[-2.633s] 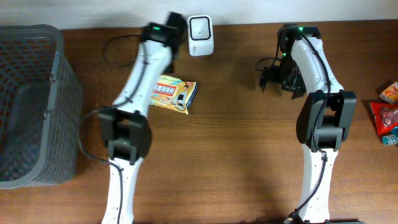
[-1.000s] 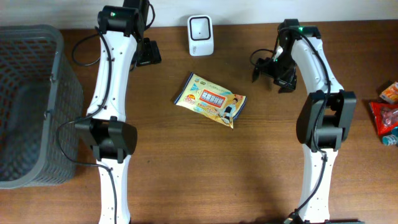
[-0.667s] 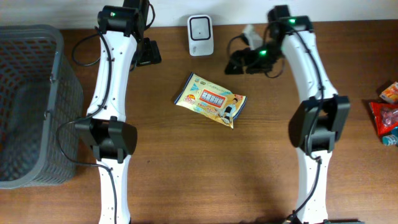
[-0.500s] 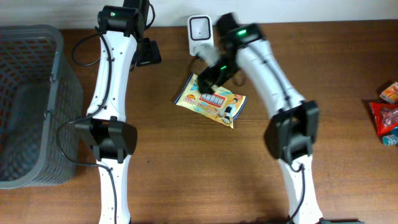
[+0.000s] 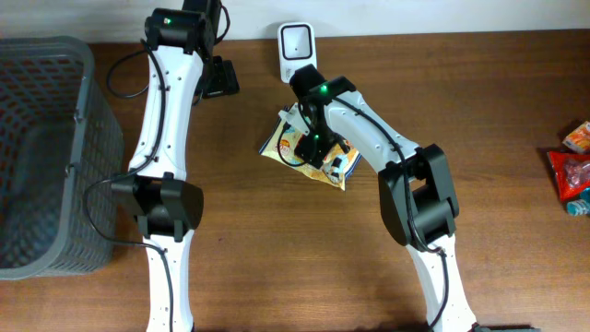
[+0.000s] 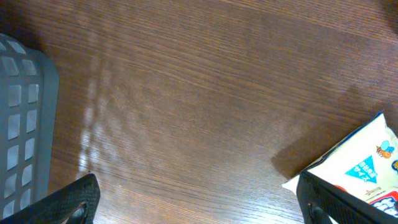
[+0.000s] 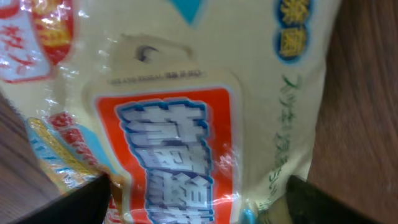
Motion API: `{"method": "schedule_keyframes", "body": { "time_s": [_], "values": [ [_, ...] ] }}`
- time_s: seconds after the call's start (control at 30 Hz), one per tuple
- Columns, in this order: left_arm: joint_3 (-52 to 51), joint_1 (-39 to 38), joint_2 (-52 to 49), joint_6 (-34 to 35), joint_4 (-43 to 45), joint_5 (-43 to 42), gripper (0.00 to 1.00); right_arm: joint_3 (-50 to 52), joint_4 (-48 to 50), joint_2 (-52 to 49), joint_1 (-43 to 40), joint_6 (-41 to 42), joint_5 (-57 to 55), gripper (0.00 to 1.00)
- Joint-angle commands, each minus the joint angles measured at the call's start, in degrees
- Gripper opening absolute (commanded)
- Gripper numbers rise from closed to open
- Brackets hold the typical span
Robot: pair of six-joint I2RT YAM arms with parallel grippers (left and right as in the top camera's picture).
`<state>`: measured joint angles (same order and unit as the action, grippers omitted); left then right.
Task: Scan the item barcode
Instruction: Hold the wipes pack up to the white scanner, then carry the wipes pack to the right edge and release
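Yellow packet point(image 5: 279, 146) lying flat on the desk point(image 5: 277, 249) just before the scanner point(image 5: 297, 41), my right claw point(image 7: 199, 199) over it, jaws spread wide either side, not gripping, my left claw point(image 6: 199, 199) wide open, empty.

Take the scanner point(image 5: 297, 53) at the far edge of the table point(image 5: 277, 277) as your landmark. The packet point(image 5: 277, 143) lies flat on the table just in front of it, reaching a little to its right. The right gripper point(image 5: 313, 148) is directly over the packet, in front of the scanner. The left gripper point(image 5: 218, 81) hangs near the scanner's left side, only slightly in front of it and above bare table. The basket point(image 5: 46, 157) stands well to the scanner's left, at the table's left edge. A few snack packs point(image 5: 576, 171) lie well to its right, at the right edge.
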<state>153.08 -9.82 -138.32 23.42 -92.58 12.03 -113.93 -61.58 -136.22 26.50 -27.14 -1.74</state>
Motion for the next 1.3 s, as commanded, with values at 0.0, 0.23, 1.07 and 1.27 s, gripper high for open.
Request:
{"method": "schedule_keyframes", "body": {
  "time_s": [0.0, 0.23, 1.07, 1.27],
  "values": [
    [0.5, 0.1, 0.3, -0.1, -0.1, -0.2, 0.99, 4.3, 2.0, -1.1, -0.3, 3.9, 0.0, 0.64],
    [0.5, 0.1, 0.3, -0.1, -0.1, -0.2, 0.99, 2.0, 5.8, -1.1, -0.5, 17.3, -0.3, 0.04],
    [0.5, 0.1, 0.3, -0.1, -0.1, -0.2, 0.99, -19.3, 29.7, -4.3, -4.5, 47.4, 0.8, 0.04],
    [0.5, 0.1, 0.3, -0.1, -0.1, -0.2, 0.99, -19.6, 28.7, -4.0, -6.2, 47.4, 1.0, 0.04]
  ]
}}
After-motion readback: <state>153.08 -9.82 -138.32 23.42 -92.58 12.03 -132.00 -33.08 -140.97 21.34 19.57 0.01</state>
